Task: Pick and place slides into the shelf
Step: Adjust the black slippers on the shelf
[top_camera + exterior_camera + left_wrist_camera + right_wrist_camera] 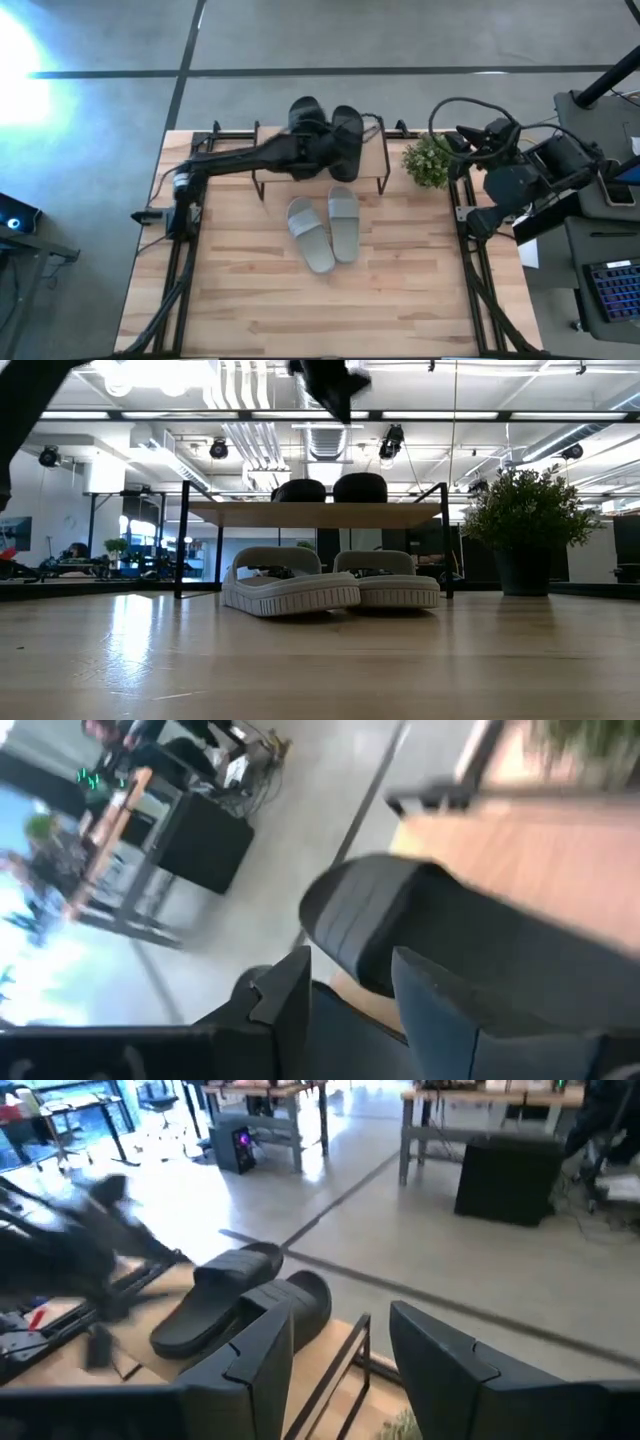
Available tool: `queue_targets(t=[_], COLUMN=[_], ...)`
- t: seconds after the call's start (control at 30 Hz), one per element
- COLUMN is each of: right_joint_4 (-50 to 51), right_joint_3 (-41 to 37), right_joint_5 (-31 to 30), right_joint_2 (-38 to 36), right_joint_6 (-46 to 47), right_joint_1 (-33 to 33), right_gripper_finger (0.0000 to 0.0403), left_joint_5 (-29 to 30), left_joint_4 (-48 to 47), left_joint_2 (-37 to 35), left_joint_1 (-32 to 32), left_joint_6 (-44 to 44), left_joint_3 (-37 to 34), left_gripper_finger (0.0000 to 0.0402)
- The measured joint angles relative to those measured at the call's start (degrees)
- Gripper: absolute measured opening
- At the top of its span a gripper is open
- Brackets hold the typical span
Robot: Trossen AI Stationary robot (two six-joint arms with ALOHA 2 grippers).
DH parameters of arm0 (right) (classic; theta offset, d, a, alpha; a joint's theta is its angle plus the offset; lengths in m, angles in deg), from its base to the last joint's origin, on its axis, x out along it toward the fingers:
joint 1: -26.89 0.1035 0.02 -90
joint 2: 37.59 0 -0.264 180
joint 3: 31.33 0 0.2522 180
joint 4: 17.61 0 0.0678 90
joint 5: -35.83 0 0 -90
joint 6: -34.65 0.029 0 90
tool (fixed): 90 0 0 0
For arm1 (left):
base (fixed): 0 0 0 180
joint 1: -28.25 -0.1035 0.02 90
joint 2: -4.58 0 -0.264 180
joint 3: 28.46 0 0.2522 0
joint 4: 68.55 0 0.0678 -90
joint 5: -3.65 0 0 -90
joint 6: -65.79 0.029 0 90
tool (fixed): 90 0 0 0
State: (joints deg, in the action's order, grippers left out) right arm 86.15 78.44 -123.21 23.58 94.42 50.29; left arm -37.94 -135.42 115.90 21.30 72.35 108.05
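left gripper [318, 143] hovers released over 2 black slides [347, 140] on the light wooden shelf [375, 157]; 2 grey slides [343, 222] lie just below, long axes vertical.

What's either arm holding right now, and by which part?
Nothing, as far as can be seen. The left gripper hovers open above the black slides on the shelf; the right gripper waits open, empty, by the plant.

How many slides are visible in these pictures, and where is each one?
4. Two black slip-on slides lie on the small wooden shelf; the left gripper is over them. Two light grey slides lie on the tabletop before it.
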Motion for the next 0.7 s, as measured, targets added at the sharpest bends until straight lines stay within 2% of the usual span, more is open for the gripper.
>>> queue_targets(t=[0.13, 0.3, 0.4, 0.5, 0.7], right_joint_4=[-0.01, -1.13, -3.12, -6.16, -13.55], right_joint_3=[-1.28, -3.27, -4.70, -5.49, -5.70], right_joint_5=[2.76, 11.09, 18.10, 24.05, 33.72], right_joint_2=[0.31, 2.38, 4.51, 6.85, 11.23], right_joint_6=[2.69, 2.77, 0.24, -4.83, -12.97], right_joint_1=[-4.28, -13.30, -19.02, -23.06, -30.81], right_gripper_finger=[0.0142, 0.0107, 0.0071, 0.0028, 0.0011], left_joint_5=[-0.66, -13.79, -22.75, -28.94, -35.86], left_joint_4=[-0.56, 0.32, -0.19, 0.20, 0.07], left_joint_2=[-7.52, -12.53, -12.13, -10.25, -4.00], left_joint_1=[-2.25, -13.10, -19.61, -24.64, -31.12], left_joint_6=[-12.40, -17.25, -19.11, -19.82, -19.75], left_joint_3=[-0.36, -0.43, -0.53, -0.54, -0.54], left_gripper_finger=[0.0119, 0.0086, 0.0048, 0.0009, 0.0009])
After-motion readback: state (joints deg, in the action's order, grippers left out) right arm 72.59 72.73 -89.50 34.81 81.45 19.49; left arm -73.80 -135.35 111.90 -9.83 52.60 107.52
